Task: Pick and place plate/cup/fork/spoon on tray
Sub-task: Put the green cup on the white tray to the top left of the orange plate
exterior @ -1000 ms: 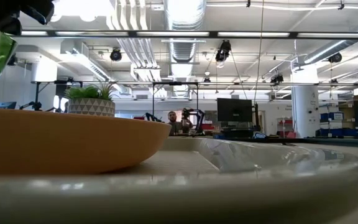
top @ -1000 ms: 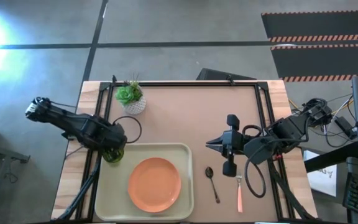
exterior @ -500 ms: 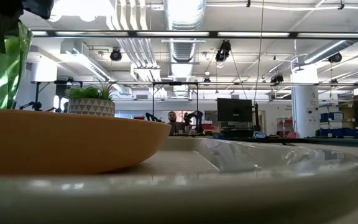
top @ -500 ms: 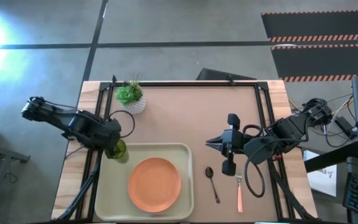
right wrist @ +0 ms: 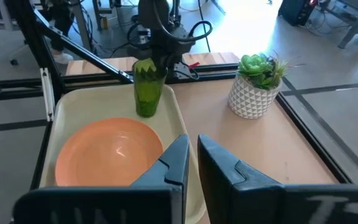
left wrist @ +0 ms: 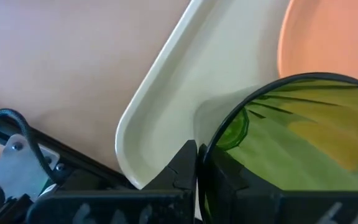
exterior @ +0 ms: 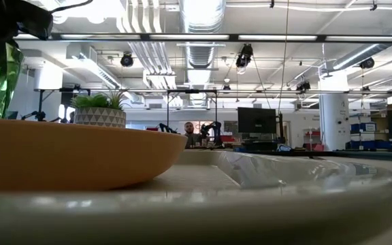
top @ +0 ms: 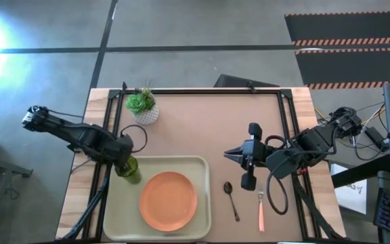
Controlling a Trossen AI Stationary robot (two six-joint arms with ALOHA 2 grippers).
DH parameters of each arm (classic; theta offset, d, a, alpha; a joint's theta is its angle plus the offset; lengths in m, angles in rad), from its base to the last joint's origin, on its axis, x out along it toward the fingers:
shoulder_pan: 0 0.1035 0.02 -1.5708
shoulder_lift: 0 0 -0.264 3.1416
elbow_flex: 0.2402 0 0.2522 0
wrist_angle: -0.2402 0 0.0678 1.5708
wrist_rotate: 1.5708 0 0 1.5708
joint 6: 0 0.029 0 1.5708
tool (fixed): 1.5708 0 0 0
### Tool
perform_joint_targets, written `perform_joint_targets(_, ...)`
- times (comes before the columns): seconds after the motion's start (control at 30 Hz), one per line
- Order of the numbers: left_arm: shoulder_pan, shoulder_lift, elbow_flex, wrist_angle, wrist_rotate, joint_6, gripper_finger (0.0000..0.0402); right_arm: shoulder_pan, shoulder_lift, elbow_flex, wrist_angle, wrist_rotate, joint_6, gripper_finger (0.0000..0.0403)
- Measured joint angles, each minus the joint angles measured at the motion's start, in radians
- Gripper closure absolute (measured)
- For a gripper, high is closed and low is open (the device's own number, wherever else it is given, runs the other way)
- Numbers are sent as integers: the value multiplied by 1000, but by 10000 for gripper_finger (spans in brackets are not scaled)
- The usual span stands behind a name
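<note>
While the left gripper (top: pixel 124 163) is clamping the cup (top: pixel 128 168) upright over the tray (top: pixel 202 203)'s back-left corner, just beside the plate (top: pixel 168 200), I am noting the right gripper (top: pixel 247 165), nearly closed and empty, nearer the spoon (top: pixel 231 200) and fork (top: pixel 261 210), both lying front-to-back. One of each.

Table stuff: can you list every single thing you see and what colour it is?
Tray: one, cream, near side of the table.
Plate: one, orange, on the tray.
Cup: one, green, over the tray's far left corner, in the left gripper.
Spoon: one, dark, on the table right of the tray.
Fork: one, pink handle, right of the spoon.
Plant: one, green in a white pot, far left.
Left gripper: shut on the cup.
Right gripper: above the spoon.
</note>
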Motion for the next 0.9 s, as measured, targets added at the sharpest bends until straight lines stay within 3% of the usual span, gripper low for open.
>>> perform_joint_targets(0.3, 0, -1, 1, -3, 3, 0, 400, 0, 0, 0, 18, 0, 0, 378)
perform_joint_targets(0.9, 0, 9, 76, -6, 13, 0, 354, 0, 0, 0, 17, 0, -1, 378)
